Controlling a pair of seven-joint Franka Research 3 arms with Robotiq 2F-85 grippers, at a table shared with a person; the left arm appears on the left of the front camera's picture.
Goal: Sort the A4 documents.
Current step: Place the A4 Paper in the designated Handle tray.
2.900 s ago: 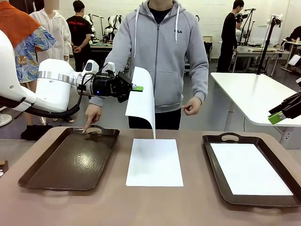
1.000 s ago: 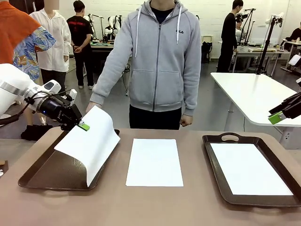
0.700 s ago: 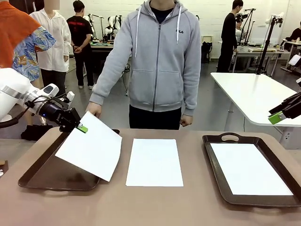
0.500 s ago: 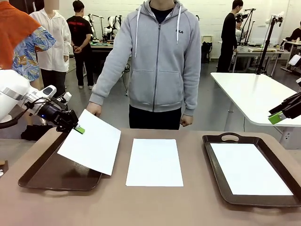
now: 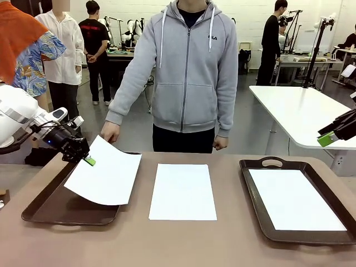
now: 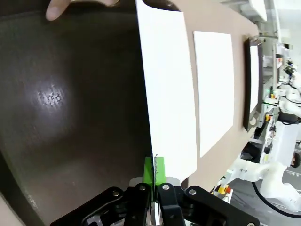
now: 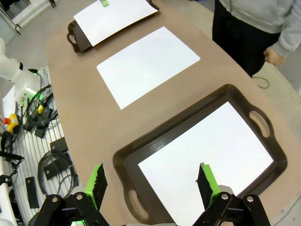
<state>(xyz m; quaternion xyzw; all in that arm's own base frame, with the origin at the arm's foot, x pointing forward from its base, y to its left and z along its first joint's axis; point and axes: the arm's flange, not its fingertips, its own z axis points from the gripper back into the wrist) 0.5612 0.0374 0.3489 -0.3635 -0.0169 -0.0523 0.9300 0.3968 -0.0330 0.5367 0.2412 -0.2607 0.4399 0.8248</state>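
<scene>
Hoodie reads FILA; left pincer clamps one blank sheet, right pincer gapes wide, empty.

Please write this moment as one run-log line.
left gripper: shut on held sheet, over left tray | right gripper: open, empty | middle sheet: flat on table

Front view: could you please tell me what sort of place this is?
Probably a robotics lab: white worktable, equipment benches behind the person, with robot arms on them.
</scene>
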